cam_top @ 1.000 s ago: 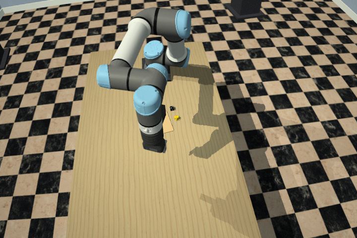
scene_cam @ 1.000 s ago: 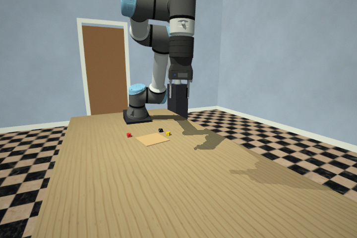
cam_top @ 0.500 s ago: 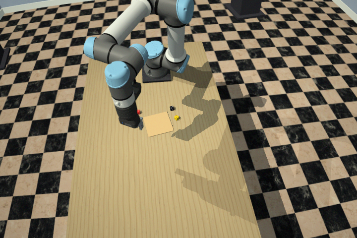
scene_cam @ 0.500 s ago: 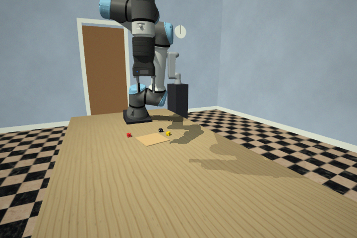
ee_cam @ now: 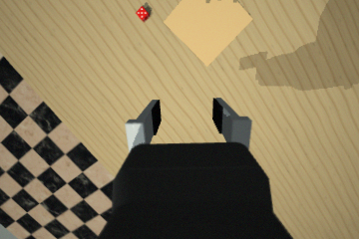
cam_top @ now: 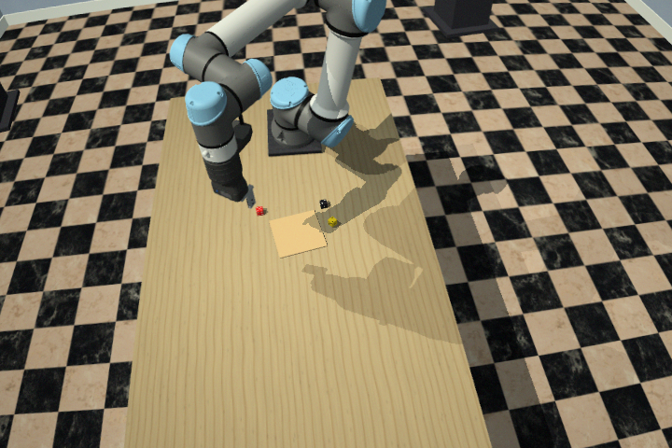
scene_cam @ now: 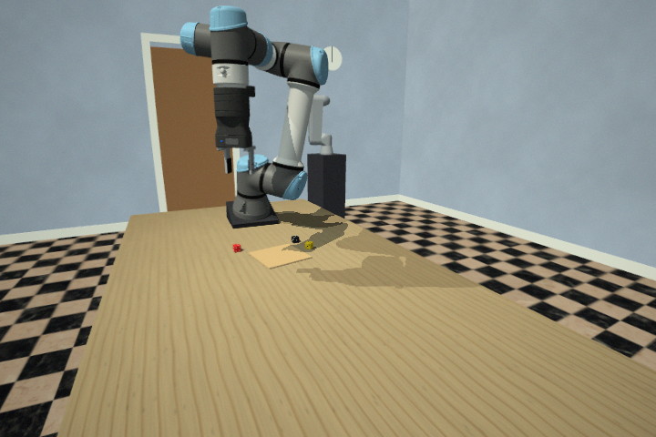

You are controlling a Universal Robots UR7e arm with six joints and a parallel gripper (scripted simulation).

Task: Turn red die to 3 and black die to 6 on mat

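Exterior view: hand (scene_cam: pixel 237 160) high above red die (scene_cam: pixel 237 248), fingers wide.

Probably a plain indoor test room: checkered floor (scene_cam: pixel 468 247), blue walls (scene_cam: pixel 519 103), brown door (scene_cam: pixel 189 128), long wooden table (scene_cam: pixel 287 350).

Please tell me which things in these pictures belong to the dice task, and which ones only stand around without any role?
Belong to the job:
red die, off the mat
black die, off the mat
yellow die, to stay unchanged
mat
gripper, open and empty

Only standing around:
dark pedestal
door
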